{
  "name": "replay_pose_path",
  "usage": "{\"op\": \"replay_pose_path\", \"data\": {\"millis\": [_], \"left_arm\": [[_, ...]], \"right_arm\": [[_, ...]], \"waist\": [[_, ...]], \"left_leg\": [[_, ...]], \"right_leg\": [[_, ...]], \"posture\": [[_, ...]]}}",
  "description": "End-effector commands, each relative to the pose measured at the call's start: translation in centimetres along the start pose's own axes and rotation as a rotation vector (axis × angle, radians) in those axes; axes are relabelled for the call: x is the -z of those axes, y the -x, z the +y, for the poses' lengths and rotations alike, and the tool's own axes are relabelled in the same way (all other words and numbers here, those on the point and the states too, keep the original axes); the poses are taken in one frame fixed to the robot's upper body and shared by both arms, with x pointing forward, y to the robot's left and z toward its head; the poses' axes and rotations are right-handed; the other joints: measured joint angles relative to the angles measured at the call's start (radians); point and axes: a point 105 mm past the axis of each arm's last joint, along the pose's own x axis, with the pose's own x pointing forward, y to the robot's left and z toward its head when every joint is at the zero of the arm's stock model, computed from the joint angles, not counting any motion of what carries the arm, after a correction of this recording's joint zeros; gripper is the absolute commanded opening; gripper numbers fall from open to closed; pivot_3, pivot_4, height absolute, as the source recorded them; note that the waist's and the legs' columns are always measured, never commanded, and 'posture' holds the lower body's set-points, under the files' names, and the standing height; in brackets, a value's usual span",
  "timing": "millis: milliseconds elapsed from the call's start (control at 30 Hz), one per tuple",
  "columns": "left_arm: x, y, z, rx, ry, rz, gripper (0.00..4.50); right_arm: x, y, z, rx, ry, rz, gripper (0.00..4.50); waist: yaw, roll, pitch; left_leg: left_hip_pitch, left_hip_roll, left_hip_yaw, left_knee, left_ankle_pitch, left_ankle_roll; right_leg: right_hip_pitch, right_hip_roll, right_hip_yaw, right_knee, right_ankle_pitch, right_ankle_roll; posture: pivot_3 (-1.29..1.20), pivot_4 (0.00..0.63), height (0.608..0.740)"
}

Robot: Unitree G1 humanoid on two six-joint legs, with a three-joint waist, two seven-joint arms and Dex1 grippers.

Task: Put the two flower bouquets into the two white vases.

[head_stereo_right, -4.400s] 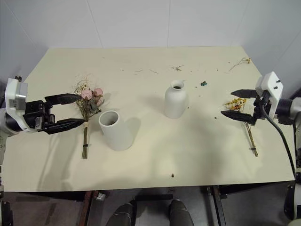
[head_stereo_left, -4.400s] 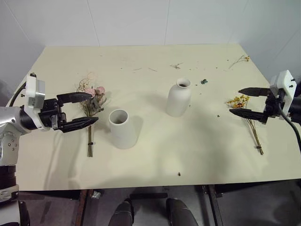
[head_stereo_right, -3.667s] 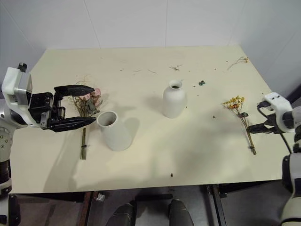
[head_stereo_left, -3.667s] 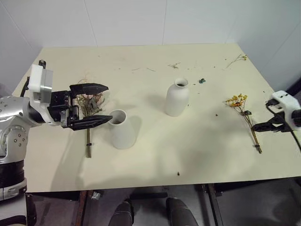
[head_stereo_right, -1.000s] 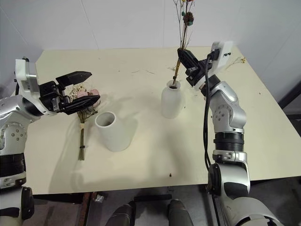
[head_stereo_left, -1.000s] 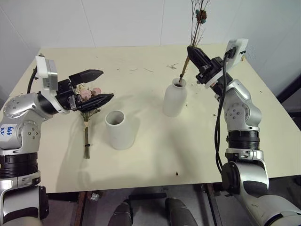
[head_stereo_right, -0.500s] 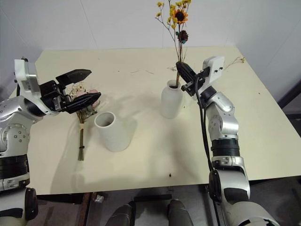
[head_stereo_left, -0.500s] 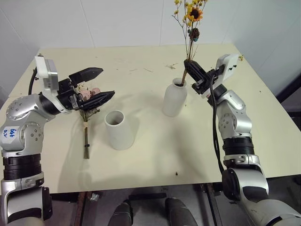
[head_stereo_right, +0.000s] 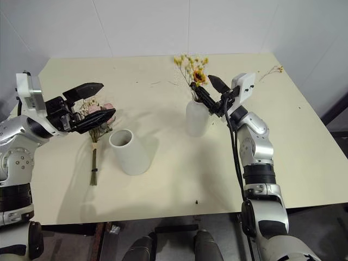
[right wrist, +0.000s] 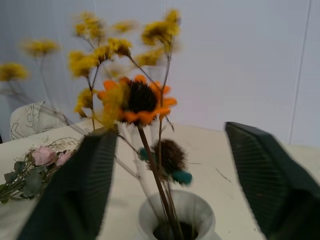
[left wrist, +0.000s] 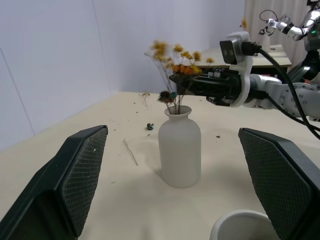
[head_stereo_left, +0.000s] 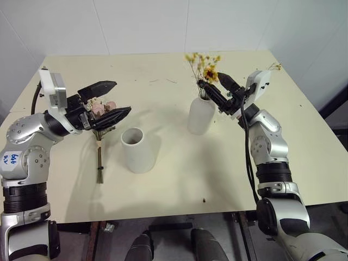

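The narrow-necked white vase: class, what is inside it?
The yellow-orange spray stands in the bottle vase, stems entering its neck. The stem ends are hidden inside the vase's body.

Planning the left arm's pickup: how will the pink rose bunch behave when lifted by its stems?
The pink rose bunch probably lifts as one, since its thin stems look tied. Its dried grass likely flops, sheds. Heads seem fragile; looks light.
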Motion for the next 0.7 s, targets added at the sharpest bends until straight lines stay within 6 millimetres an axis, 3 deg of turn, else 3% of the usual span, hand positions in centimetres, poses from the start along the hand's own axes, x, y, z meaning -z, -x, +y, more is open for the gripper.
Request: {"op": "replay_pose_path", "data": {"millis": [33, 100, 200, 267, 367, 500, 633, 700], "left_arm": [[-0.5, 1.5, 1.1, -0.070, -0.066, 0.081, 4.50], [0.3, 2.2, 1.9, -0.118, -0.072, 0.180, 4.50], [3.0, 4.9, 4.3, -0.301, -0.038, 0.478, 4.50], [2.1, 5.4, 5.1, -0.401, 0.000, 0.477, 4.50], [2.8, 6.6, 4.6, -0.438, 0.071, 0.588, 4.50], [4.5, 9.1, 3.3, -0.503, 0.207, 0.804, 4.50], [5.6, 9.3, 2.1, -0.538, 0.318, 0.897, 4.50], [6.3, 9.1, 1.9, -0.554, 0.335, 0.932, 4.50]], "right_arm": [[-2.7, 1.0, -0.3, -0.056, 0.078, -0.006, 4.46], [-2.9, 1.9, -0.5, -0.091, 0.099, 0.041, 4.46], [-3.5, 3.7, -1.3, -0.121, 0.180, 0.115, 4.46], [-4.1, 5.3, -2.0, -0.146, 0.199, 0.163, 4.46], [-5.1, 7.6, -2.2, -0.230, 0.211, 0.249, 4.46], [-4.7, 10.4, -0.9, -0.376, 0.135, 0.380, 4.46], [-4.1, 12.3, -0.7, -0.434, 0.128, 0.445, 4.46], [-4.0, 12.3, -1.2, -0.416, 0.148, 0.443, 4.46]], "waist": [[0.001, 0.000, 0.000], [0.003, 0.000, 0.000], [0.003, 0.000, 0.000], [0.004, 0.000, 0.000], [0.007, 0.000, 0.000], [0.005, 0.000, 0.000], [0.003, 0.000, 0.000], [0.002, 0.000, 0.000]], "left_leg": [[0.000, 0.000, 0.000, 0.000, 0.000, 0.000], [0.000, 0.000, 0.000, -0.001, 0.000, 0.000], [0.000, 0.000, 0.000, -0.001, 0.000, 0.000], [0.000, 0.000, 0.000, -0.001, 0.000, 0.000], [0.000, 0.000, 0.000, -0.001, 0.000, 0.001], [0.000, 0.000, 0.000, -0.003, -0.001, 0.001], [0.001, 0.000, 0.000, -0.002, -0.001, 0.001], [0.001, 0.000, 0.001, -0.002, -0.001, 0.001]], "right_leg": [[0.000, 0.000, 0.000, -0.001, 0.000, 0.000], [0.000, 0.000, 0.000, -0.001, 0.000, 0.000], [0.000, 0.000, 0.000, -0.001, 0.000, -0.001], [0.000, 0.000, 0.000, -0.002, -0.001, 0.000], [0.000, 0.000, 0.000, -0.002, -0.001, 0.000], [0.000, 0.000, 0.000, -0.002, -0.002, -0.001], [0.001, 0.000, 0.000, -0.001, -0.003, -0.001], [0.001, 0.000, 0.000, -0.001, -0.003, -0.001]], "posture": [[0.00, 0.150, 0.740], [0.00, 0.150, 0.740], [0.00, 0.150, 0.740], [0.00, 0.150, 0.740], [0.00, 0.150, 0.740], [0.00, 0.150, 0.740], [0.00, 0.150, 0.740], [0.00, 0.150, 0.740]]}}
